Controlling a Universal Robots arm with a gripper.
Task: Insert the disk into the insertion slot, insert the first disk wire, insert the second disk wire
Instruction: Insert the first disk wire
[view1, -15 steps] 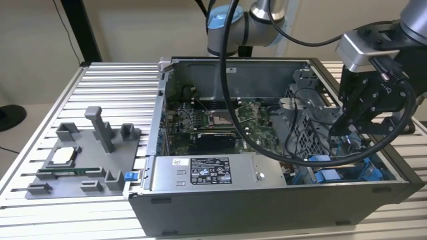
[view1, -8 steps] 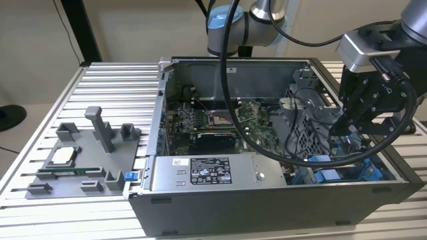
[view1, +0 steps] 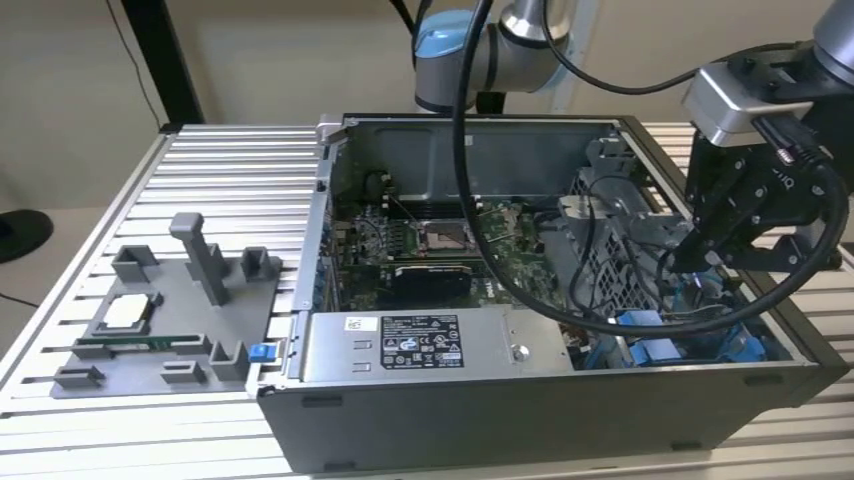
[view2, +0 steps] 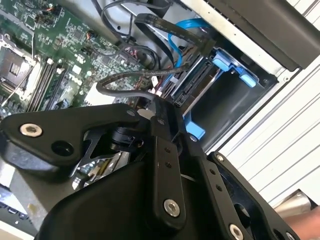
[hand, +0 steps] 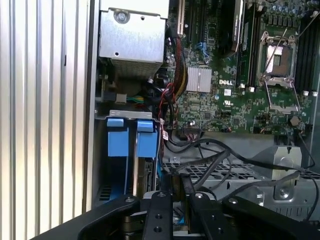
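Observation:
The disk (view2: 194, 82) sits on edge in the insertion slot (view2: 227, 107), its blue carrier tabs (hand: 146, 140) at the bay's mouth. In the exterior view the blue carrier (view1: 638, 320) shows at the case's right front corner, and my gripper (view1: 694, 262) reaches down into the case just above it. In both wrist views the black fingers (hand: 159, 212) are shut on the end of a black disk wire (view2: 125, 77), which loops back toward the motherboard. The gripper (view2: 159, 107) holds that end close to the disk's rear edge. A blue wire (view2: 186, 25) curves above the disk.
The open computer case (view1: 534, 420) lies on a slatted metal table (view1: 200, 160). A grey power-supply box (view1: 427, 345) sits along the front wall. The motherboard (hand: 235, 85) and a perforated cage (hand: 235, 172) crowd the gripper (hand: 178, 197). A grey fixture (view1: 160, 310) stands on the exterior view's left.

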